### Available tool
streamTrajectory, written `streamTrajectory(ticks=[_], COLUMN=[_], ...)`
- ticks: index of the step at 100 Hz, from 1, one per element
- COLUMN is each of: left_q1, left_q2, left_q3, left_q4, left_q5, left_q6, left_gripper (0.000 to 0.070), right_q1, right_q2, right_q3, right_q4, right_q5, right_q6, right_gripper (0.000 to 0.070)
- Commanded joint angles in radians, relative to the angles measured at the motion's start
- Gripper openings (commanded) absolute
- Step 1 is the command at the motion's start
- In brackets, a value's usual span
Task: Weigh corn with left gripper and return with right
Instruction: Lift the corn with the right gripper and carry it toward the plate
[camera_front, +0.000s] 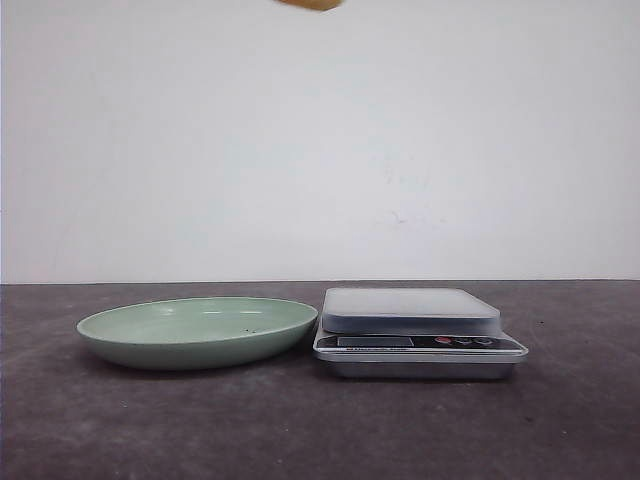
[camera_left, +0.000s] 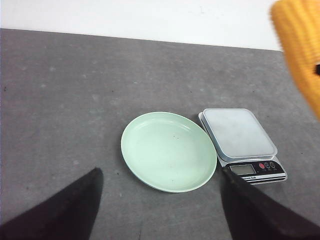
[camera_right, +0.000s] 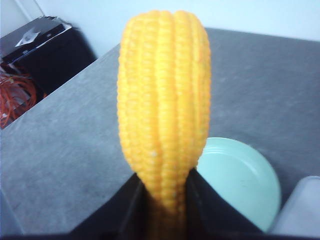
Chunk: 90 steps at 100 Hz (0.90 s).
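Note:
The corn (camera_right: 162, 100), orange-yellow with rows of kernels, stands out from my right gripper (camera_right: 164, 176), which is shut on its lower end high above the table. The left wrist view catches the corn (camera_left: 300, 50) at its edge, and the front view shows only a sliver of the corn (camera_front: 310, 4) at the top border. My left gripper (camera_left: 161, 172) is open and holds nothing, well above the table near the empty green plate (camera_left: 167, 150). Neither gripper shows in the front view.
A silver kitchen scale (camera_front: 410, 310) sits right beside the plate (camera_front: 200, 330), with nothing on its platform (camera_left: 239, 132). A white wall stands behind the dark grey table (camera_front: 300, 430). Black equipment (camera_right: 45, 50) and orange cables (camera_right: 15, 95) lie off the table's edge.

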<state>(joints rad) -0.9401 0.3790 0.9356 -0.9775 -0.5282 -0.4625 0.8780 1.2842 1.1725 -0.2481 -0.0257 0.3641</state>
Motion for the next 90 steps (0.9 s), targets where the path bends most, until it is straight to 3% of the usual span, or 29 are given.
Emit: streamTrajectory(ticks=[1,22,40,48,65,90], left_q1=[-0.009,-0.009,-0.009,-0.009,-0.009,-0.009], left_q2=[0.001,0.001,0.001,0.001,0.001,0.001], left_q3=[0.011,0.011,0.011,0.011,0.011,0.011], left_q4=[0.005,0.003,0.004,0.003,-0.003,-0.003], left_q5=[-0.006,-0.006,-0.007,-0.007,-0.009,-0.014], left_q6=[-0.013,-0.022,-0.021,-0.021,-0.021,-0.021], left_gripper=[0.0433,0.0433,0.0433,0.0433,0.0433,0.0433], right_q1=[0.018,0.039,0.026,0.016,-0.002,-0.024], right_q2=[0.056,0.243,0.362,0.397,0.462,0.56], right_q3=[0.045,0.16,0.175,0.176,0.176,0.176], right_q4=[0.023,0.047,0.242,0.283,0.227,0.146], right_q5=[0.009,0.055,-0.052,-0.039,0.053,0.088], right_q6=[0.03,0.032,0.132,0.183,0.197,0.195], right_gripper=[0.0,0.0,0.0,0.0,0.0,0.0])
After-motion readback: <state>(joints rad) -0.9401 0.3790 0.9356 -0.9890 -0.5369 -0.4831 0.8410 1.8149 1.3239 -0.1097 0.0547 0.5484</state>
